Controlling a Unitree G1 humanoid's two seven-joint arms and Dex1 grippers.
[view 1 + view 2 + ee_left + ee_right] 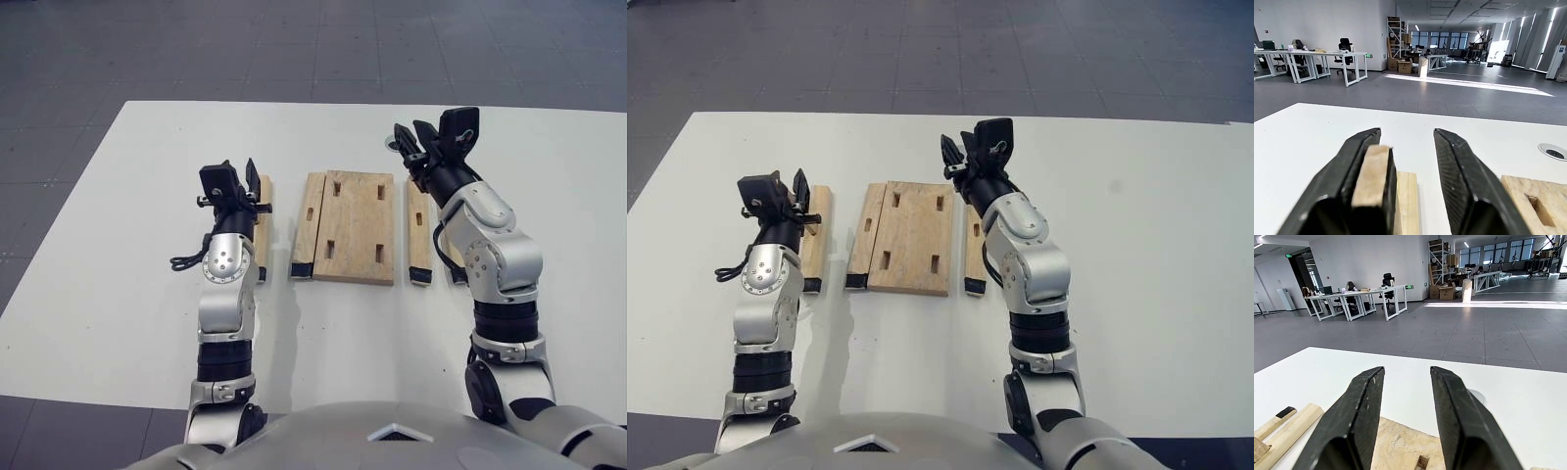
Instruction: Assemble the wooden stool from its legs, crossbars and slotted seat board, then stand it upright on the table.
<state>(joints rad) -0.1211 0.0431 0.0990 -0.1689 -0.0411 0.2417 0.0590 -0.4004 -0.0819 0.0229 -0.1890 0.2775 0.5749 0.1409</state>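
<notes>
Looking down from my head, a white desk (127,294) stands on a grey tiled floor (196,49). The slotted seat board (355,227) lies flat around the middle of the desk. One leg (308,223) touches its left side and a second leg (419,230) lies just beside its right side. A third leg (264,223) lies further left. My left pincer (238,181) hovers at the third leg's far end, fingers apart. My right pincer (413,142), fingers also apart, hangs above the desk by the board's far right corner, near a round cable port (391,143).

My left wrist looks past the desk's far edge into an open hall with workstations (1312,61) and shelving (1393,36). My fingers are spread and grip nothing. The end of a crossbar standing up from the third leg sits low in the gap, close against one finger. I cannot tell whether they touch.

My right wrist sees the same hall. My fingers are parted and empty above the seat board, with legs lying past its left side.
</notes>
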